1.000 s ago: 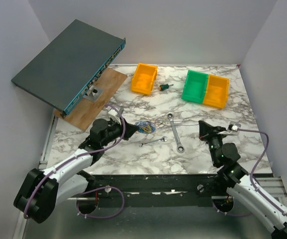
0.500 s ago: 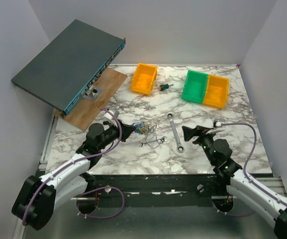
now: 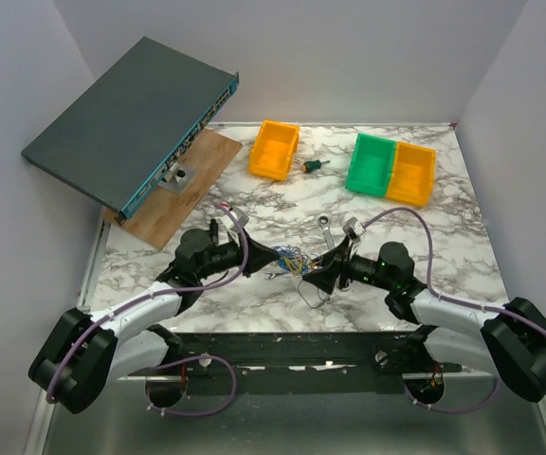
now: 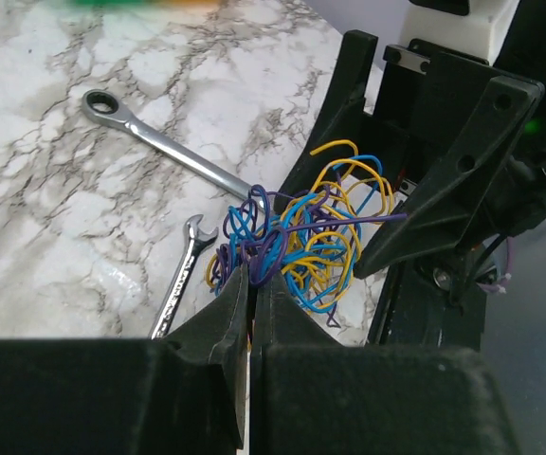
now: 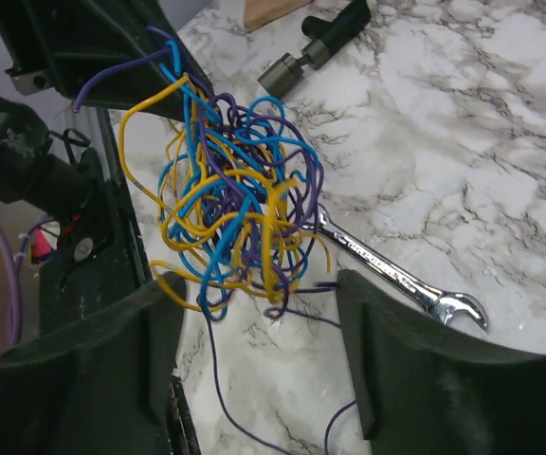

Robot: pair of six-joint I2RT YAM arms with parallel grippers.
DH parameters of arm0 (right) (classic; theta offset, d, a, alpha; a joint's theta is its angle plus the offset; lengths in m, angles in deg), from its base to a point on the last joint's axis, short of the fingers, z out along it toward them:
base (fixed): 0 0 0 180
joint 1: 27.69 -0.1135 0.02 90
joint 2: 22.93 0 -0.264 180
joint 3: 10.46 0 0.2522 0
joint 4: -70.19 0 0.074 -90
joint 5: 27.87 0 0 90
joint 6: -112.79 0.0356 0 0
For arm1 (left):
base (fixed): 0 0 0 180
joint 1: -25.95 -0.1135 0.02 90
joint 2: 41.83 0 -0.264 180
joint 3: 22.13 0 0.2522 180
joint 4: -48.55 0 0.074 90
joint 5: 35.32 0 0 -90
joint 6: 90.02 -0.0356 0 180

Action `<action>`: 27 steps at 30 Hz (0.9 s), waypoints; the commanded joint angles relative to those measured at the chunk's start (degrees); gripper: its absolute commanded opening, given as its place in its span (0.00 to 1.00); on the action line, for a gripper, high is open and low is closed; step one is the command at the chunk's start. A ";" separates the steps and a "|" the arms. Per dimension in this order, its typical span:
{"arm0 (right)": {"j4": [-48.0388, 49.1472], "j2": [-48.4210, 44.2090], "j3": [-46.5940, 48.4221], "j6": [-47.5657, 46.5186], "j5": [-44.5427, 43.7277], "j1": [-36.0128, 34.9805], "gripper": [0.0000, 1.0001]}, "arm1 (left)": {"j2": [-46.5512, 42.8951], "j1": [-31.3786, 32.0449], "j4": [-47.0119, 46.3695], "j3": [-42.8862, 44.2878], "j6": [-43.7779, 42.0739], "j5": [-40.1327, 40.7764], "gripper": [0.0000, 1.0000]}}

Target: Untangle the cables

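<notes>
The cables [image 4: 301, 237] are a small tangle of thin blue, yellow and purple wires, raised a little above the marble between both grippers. My left gripper [image 4: 252, 281] is shut on the tangle's near strands; from above it sits at the tangle's left [image 3: 271, 258]. My right gripper [image 5: 254, 299] is open, its two fingers either side of the tangle's lower end [image 5: 235, 218], with loose purple strands trailing between them. In the top view the right gripper [image 3: 322, 275] is just right of the cables [image 3: 292, 260].
A ratchet wrench [image 4: 159, 142] and a small spanner [image 4: 183, 280] lie on the marble beside the tangle. Further back are an orange bin [image 3: 275, 150], a green bin [image 3: 373, 163], another orange bin [image 3: 411, 173], a screwdriver [image 3: 315, 166], and a network switch [image 3: 131, 118] on a wooden board [image 3: 192, 180].
The right arm swung left across the table to the tangle and its jaws opened. The left gripper carried the cables a little rightward toward it.
</notes>
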State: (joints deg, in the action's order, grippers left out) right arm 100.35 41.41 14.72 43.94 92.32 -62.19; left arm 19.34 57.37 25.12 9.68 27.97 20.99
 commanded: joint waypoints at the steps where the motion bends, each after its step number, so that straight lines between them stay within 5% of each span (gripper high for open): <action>1: 4.73 0.85 1.63 0.43 7.93 -0.19 0.63 | 1.68 2.50 -1.88 2.97 -2.07 -3.78 0.00; 6: 1.68 0.32 2.72 0.18 4.14 -0.20 0.02 | 1.73 3.22 0.22 3.52 -2.63 -1.11 0.00; 10: -6.48 -5.42 2.61 -0.65 -12.81 -0.22 0.01 | -2.38 2.70 9.26 3.24 -3.72 13.82 0.00; 18: -25.95 -30.50 -2.35 8.38 -67.41 -0.17 0.01 | -13.95 -0.30 17.00 -2.54 0.31 37.43 0.00; 23: -28.37 -46.98 -7.46 9.22 -72.55 -0.13 0.01 | -14.55 -1.26 19.08 -2.22 1.37 39.68 0.00; 27: -31.86 -51.75 -7.77 10.88 -76.99 -0.13 0.01 | -15.05 -1.45 21.57 -1.59 1.91 42.26 0.00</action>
State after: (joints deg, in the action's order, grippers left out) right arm 73.73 -6.92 7.35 53.53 35.17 -63.97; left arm 5.13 58.29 39.81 8.45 30.33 49.67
